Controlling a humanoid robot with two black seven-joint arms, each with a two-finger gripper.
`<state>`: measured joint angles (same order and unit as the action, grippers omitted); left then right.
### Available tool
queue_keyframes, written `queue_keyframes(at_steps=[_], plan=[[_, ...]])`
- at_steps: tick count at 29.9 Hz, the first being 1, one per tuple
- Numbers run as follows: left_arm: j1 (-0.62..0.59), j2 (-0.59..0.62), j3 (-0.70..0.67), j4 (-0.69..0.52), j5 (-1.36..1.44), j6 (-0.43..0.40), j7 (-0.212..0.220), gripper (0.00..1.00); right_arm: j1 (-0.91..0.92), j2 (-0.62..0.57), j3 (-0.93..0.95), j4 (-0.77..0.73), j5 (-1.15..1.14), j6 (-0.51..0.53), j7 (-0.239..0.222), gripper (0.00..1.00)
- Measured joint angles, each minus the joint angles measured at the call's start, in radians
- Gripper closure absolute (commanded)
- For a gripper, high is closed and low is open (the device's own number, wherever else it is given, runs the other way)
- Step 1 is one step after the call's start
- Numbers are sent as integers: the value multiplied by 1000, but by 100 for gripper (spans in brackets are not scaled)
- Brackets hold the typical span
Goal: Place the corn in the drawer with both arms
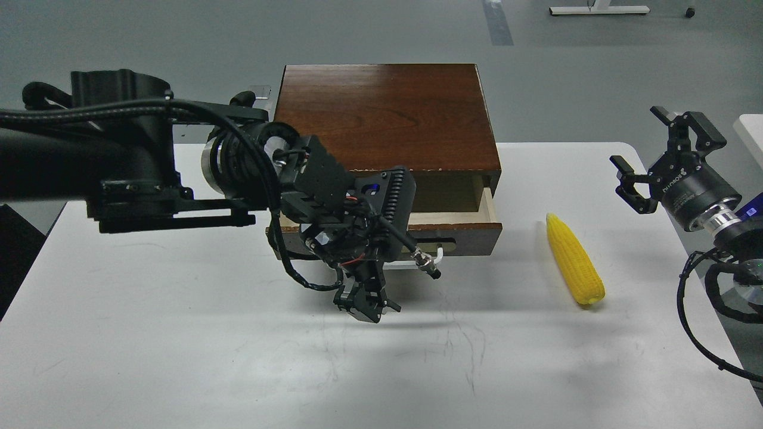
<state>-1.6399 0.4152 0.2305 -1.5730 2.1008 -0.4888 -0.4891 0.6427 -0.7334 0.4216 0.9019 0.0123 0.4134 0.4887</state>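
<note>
The corn (575,262) lies on the white table (179,345), right of the wooden box (387,113), tip pointing away from me. The drawer (471,237) is pulled partly out, showing pale wood inside. Its white bar handle (439,255) is mostly hidden behind my left wrist. My left gripper (365,305) hangs just in front of the drawer, high over the table, and its fingers are too dark to tell apart. My right gripper (653,149) is open and empty, raised over the table's right edge, up and right of the corn.
My left arm's bulky wrist and cables (351,220) cover the drawer's left half. Loose cables (709,298) of my right arm hang at the table's right edge. A white table corner (752,128) shows at far right.
</note>
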Motion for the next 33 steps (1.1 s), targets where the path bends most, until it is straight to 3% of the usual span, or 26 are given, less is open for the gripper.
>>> queue_keyframes(at_steps=[7,13,19,29,33], plan=[[-45,110,-151,-57,-201,0,0,2,-1,-27,-5,4,2,8,0,0],[-19,219,-288,0,-504,0,1,2,-2,-43,-10,6,2,13,0,0],[116,329,-323,65,-805,2,1,2,-2,-47,-13,6,2,13,0,0],[432,456,-340,149,-1562,232,1,2,-4,-115,-22,65,-31,29,0,0],[545,458,-438,219,-1732,248,0,2,18,-169,-23,83,-188,45,0,0]])
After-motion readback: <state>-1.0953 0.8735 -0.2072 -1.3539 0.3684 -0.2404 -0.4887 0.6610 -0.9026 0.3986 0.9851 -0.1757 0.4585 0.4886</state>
